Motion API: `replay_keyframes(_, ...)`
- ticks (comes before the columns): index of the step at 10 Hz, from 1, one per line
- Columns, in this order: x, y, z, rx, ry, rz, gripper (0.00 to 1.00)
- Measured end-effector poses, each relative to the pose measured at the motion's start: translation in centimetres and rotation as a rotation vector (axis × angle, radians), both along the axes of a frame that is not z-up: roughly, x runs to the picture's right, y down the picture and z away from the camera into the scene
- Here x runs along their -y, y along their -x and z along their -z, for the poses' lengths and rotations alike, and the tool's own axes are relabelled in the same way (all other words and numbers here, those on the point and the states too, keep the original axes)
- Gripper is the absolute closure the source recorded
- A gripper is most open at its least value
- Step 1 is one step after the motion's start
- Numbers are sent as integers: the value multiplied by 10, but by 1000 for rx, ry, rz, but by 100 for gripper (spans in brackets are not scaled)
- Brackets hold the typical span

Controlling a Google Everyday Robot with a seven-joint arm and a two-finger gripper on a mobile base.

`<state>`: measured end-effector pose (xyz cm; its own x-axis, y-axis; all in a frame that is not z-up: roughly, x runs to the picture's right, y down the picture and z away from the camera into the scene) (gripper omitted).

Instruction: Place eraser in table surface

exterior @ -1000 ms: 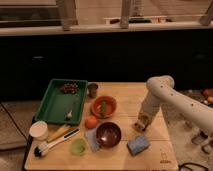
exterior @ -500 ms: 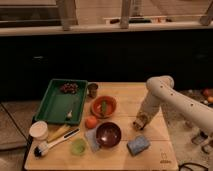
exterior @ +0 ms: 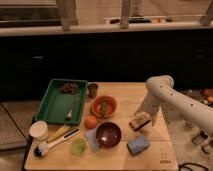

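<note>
The eraser (exterior: 139, 122), a small block with a pale tan top over a dark base, is at the right-middle of the light wooden table surface (exterior: 122, 160). My gripper (exterior: 143, 117) hangs at the end of the white arm (exterior: 162, 92), which reaches in from the right, and is right at the eraser, partly covering its far side. Whether the eraser rests on the wood or is still held cannot be told.
A blue pad (exterior: 138, 144) lies just in front of the eraser. A dark red bowl (exterior: 108, 134), orange fruit (exterior: 90, 122), orange bowl (exterior: 104, 106) and metal cup (exterior: 92, 90) stand mid-table. A green tray (exterior: 57, 102), white cup (exterior: 39, 131), brush (exterior: 52, 142) and green cup (exterior: 78, 146) are at the left.
</note>
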<state>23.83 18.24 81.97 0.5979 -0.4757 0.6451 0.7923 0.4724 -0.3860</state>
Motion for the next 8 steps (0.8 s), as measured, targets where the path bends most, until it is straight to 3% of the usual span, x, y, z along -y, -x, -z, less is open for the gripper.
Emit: replay_keyframes(8,6,-1,3,4,-30,4,20)
